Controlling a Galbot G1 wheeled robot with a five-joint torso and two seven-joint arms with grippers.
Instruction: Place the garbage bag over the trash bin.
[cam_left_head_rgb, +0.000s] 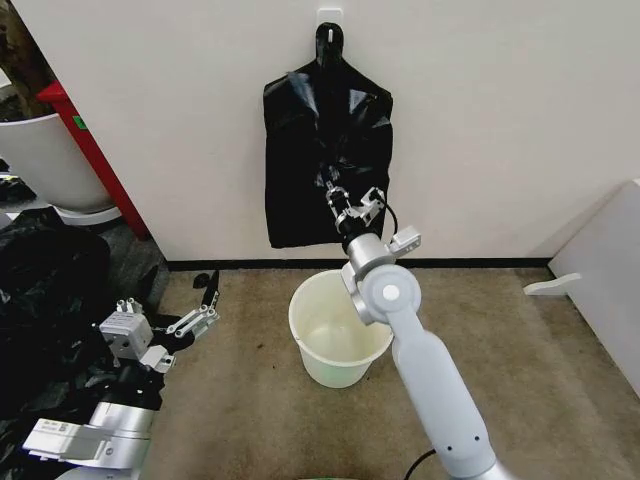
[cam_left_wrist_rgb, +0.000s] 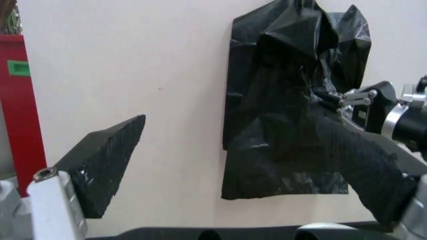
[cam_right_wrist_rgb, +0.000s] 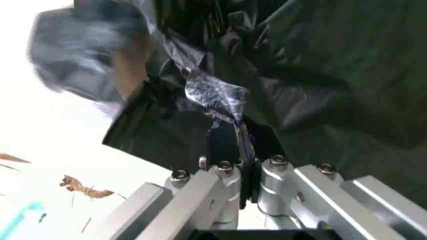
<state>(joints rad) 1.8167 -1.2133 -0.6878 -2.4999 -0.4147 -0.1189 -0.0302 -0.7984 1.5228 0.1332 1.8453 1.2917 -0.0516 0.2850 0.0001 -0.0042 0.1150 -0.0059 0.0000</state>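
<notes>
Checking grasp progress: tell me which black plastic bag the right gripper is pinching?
The glossy black garbage bag hanging on the wall hook; the right gripper pinches it, unlike the bulky black plastic heap on the floor.

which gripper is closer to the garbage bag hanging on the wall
Right. The right gripper is pinched on the garbage bag itself; the left gripper sits open, well off to the bag's left.
</notes>
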